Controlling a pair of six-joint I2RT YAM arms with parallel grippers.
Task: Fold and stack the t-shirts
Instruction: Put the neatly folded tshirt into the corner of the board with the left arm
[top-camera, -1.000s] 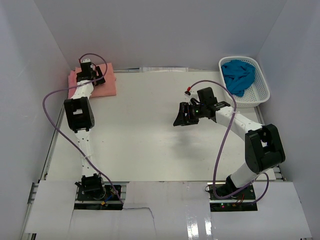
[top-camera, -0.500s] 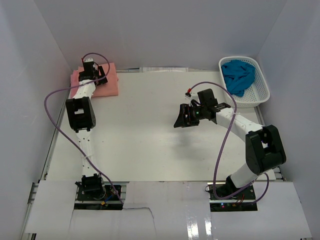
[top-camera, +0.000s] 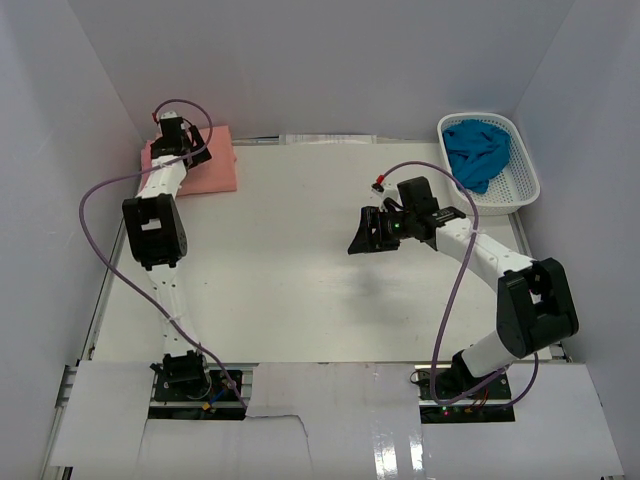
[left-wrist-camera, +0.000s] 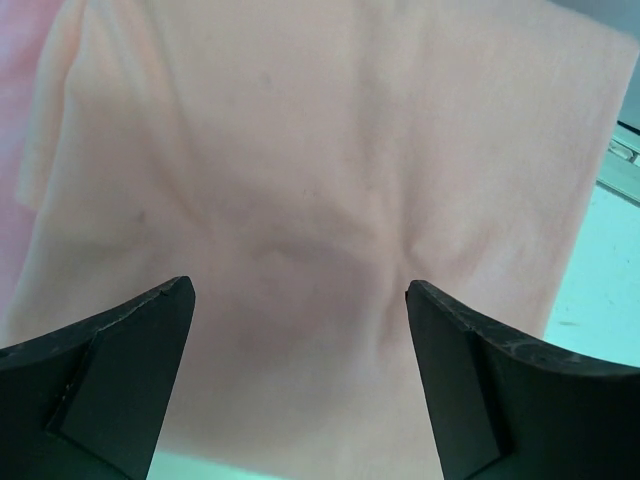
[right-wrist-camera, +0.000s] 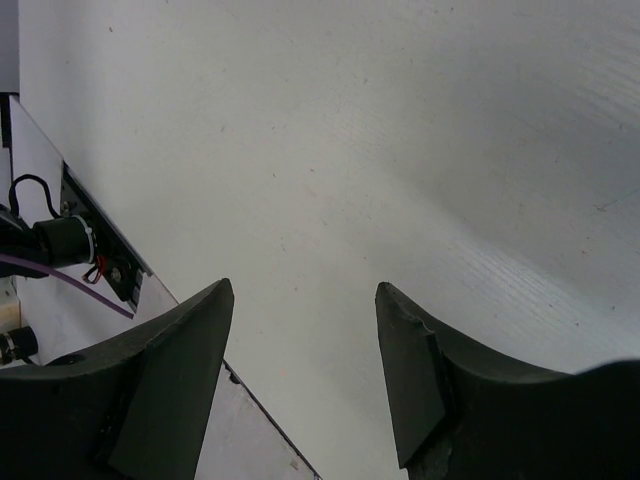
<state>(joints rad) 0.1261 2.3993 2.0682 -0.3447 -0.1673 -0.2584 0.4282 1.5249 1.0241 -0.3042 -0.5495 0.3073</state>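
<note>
We hold the left gripper (left-wrist-camera: 298, 300) open above the salmon shirt (left-wrist-camera: 330, 150), set aside, likely to clear workspace. The right gripper (right-wrist-camera: 305, 300) hangs open, empty.

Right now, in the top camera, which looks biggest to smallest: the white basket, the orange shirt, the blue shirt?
1. white basket
2. orange shirt
3. blue shirt
The left arm hides part of the orange shirt.

Most of the pink t-shirt (left-wrist-camera: 15, 120) under the salmon t-shirt (left-wrist-camera: 330, 180), itself cut off by the wrist view's edges.
</note>
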